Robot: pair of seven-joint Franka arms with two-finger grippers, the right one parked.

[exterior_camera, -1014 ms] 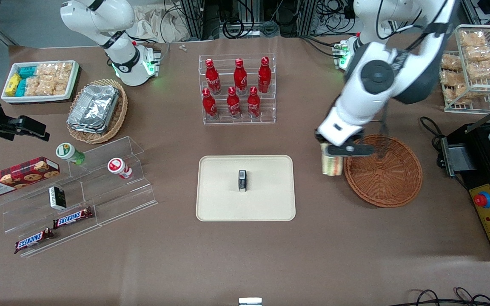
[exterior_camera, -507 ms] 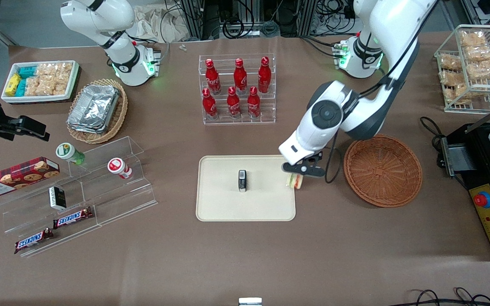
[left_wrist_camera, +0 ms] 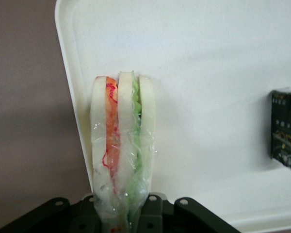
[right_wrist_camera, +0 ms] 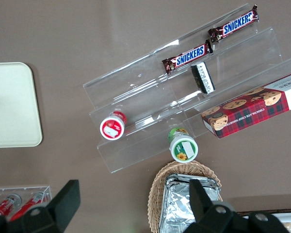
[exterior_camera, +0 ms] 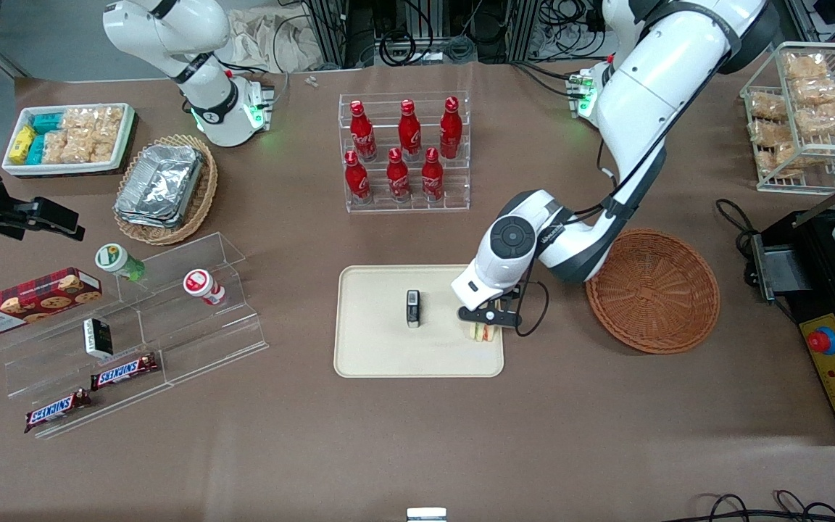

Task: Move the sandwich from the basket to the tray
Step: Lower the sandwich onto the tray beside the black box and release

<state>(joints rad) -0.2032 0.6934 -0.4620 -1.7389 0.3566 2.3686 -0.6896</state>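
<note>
Gripping plastic-wrapped triangular sandwich wedge (left_wrist_camera: 122, 145), pale bread with orange-red and green filling: left arm's black two-finger gripper (exterior_camera: 485, 319), fingers narrow, clamped on wedge base. Sandwich over cream-beige rectangular tray (exterior_camera: 381, 355), near rim toward round reddish-brown wicker basket (exterior_camera: 653, 291). Small black packet (exterior_camera: 413, 308) mid-tray.

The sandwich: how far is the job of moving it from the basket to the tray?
Done: the reddish-brown wicker basket is empty, and the sandwich is out of it. In hand: the left arm's gripper is shut on the sandwich, over the cream tray near its edge closest to the basket. Left: setting it down, opening the gripper and withdrawing.
</note>
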